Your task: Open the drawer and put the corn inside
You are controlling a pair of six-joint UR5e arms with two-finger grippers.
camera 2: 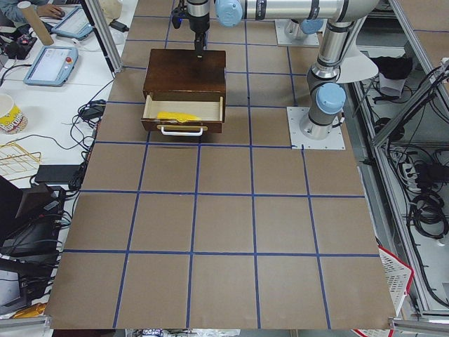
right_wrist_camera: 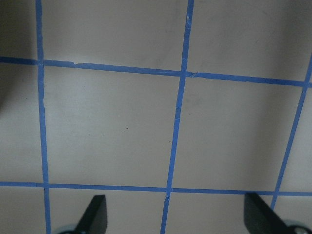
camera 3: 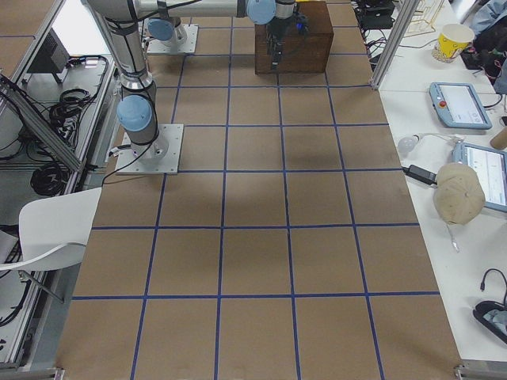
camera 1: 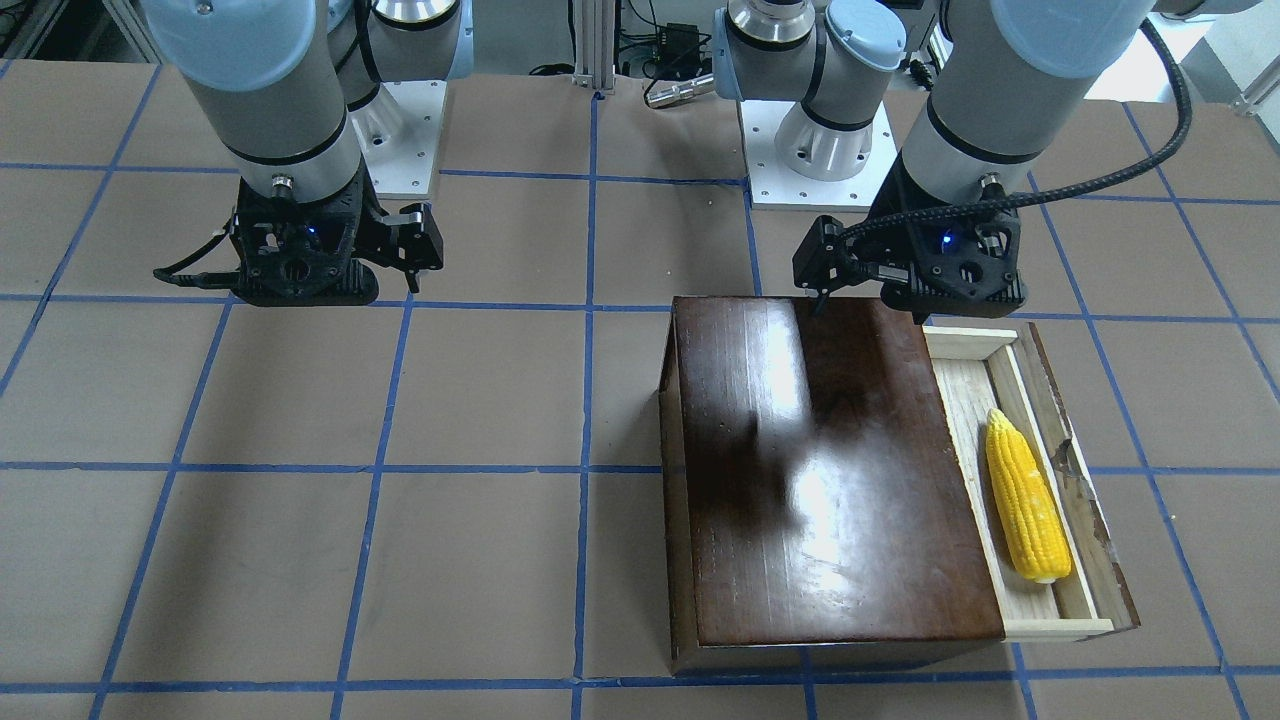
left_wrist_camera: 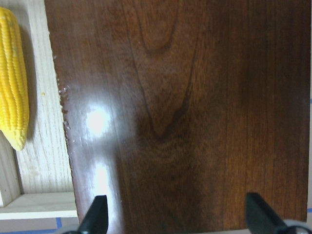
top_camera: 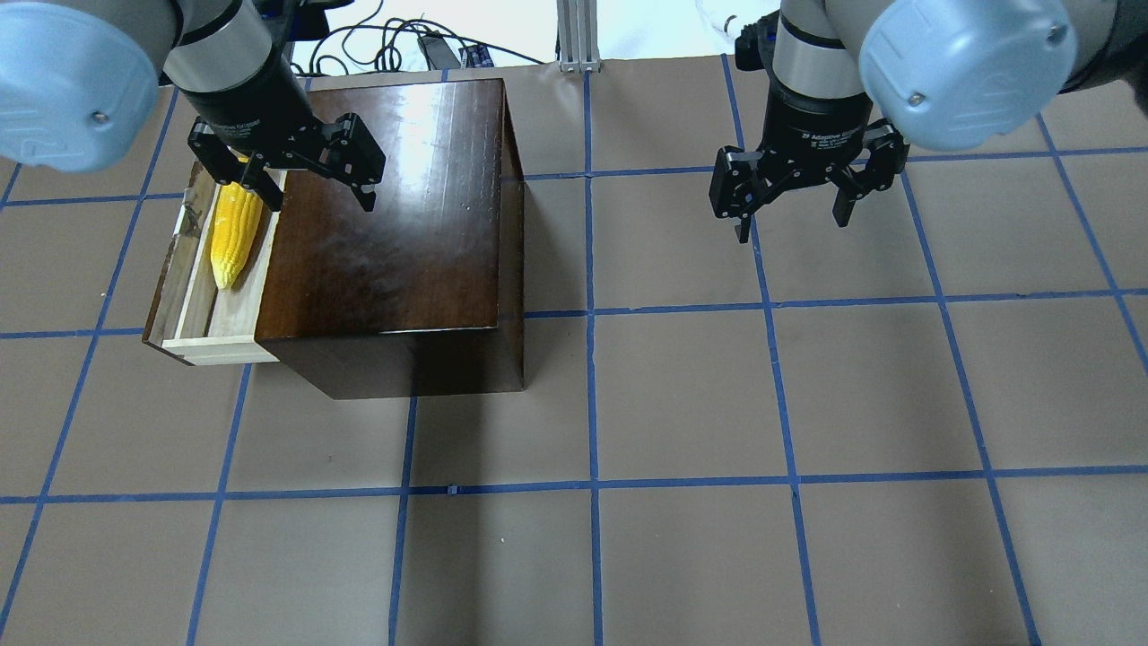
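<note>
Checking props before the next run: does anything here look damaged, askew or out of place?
Only wear on the drawer stands out: its dark front panel is chipped and scuffed pale in patches. The corn lies flat inside the open drawer; the left end effector and right end effector are open, holding nothing.

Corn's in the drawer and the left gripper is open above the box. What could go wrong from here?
1. The left gripper hangs with open fingers over the box top, to the side of the corn; a low sideways move might clip either.
2. The drawer is only partly out and nothing holds the box, since the right gripper is open over the table. Pushing the drawer might slide the box.
</note>
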